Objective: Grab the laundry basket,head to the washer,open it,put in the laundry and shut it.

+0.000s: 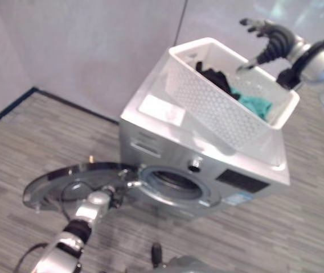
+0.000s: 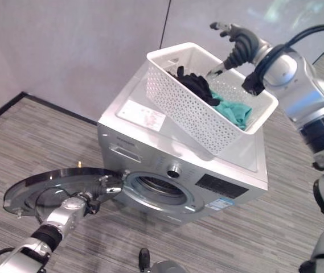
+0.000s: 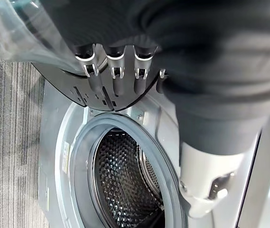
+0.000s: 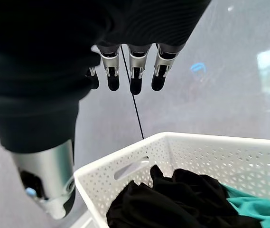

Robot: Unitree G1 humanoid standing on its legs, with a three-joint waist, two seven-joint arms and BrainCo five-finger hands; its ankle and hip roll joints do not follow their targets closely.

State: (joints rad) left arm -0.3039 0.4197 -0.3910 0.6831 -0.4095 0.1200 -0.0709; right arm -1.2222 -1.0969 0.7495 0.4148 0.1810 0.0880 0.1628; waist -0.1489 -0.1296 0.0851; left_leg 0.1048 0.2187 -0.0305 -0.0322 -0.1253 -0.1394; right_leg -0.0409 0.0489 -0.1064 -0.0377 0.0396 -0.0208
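- The round washer door (image 2: pixel 48 190) is standing swung fully open at the near left.
- The left hand (image 2: pixel 96 196) is resting its straight fingers against the door's inner edge, gripping nothing.
- The silver washer (image 2: pixel 207 193) is showing its empty drum (image 3: pixel 120 190).
- The white laundry basket (image 2: pixel 196 114), holding black clothes (image 2: pixel 199 85) and a teal garment (image 2: pixel 233 112), is sitting on top.
- The right hand (image 2: pixel 238 42) is hovering above the basket's far right, fingers loose and empty.

White perforated basket (image 2: pixel 196 111), black and teal laundry (image 2: pixel 218 99), silver washer (image 2: pixel 173 165)
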